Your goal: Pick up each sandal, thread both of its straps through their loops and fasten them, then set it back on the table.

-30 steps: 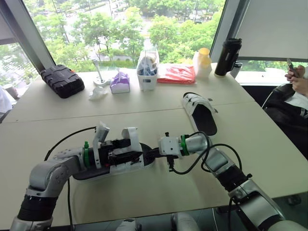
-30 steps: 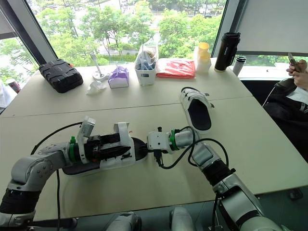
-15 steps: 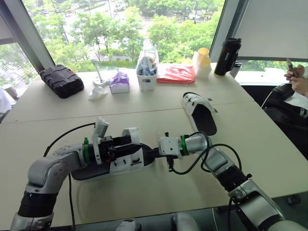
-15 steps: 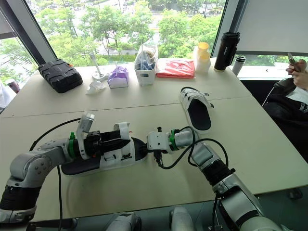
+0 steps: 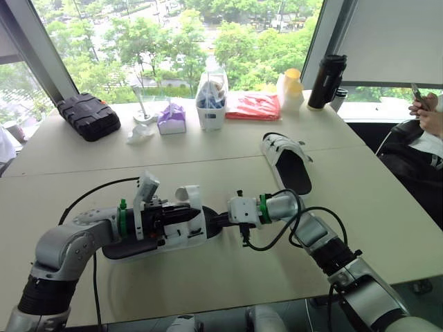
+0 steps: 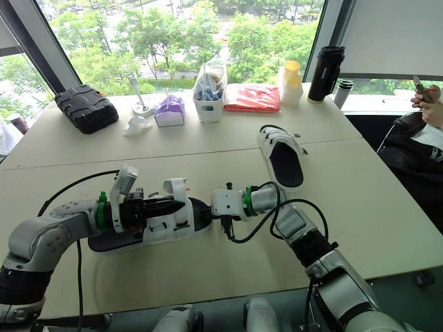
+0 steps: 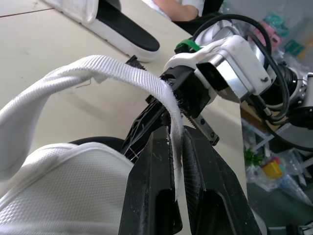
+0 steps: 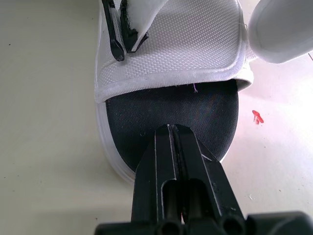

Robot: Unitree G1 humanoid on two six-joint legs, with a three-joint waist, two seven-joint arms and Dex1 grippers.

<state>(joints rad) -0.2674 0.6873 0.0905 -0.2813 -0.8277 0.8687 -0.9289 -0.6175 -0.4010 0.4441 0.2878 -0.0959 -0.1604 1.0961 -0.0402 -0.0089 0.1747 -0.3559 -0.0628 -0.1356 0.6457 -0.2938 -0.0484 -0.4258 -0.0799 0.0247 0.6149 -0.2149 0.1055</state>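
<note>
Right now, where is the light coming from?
Left eye view: daylight comes in through the window behind the table, and it is very bright outside. Left wrist view: the white strap catches the light, while the black left end effector pinching it looks dark.

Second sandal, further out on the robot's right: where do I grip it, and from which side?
I'd grip the far sandal by the sole rim at its open heel end, coming from the near side. That end points toward the robot and is bare, while the white straps sit at the far end and stay free.
</note>
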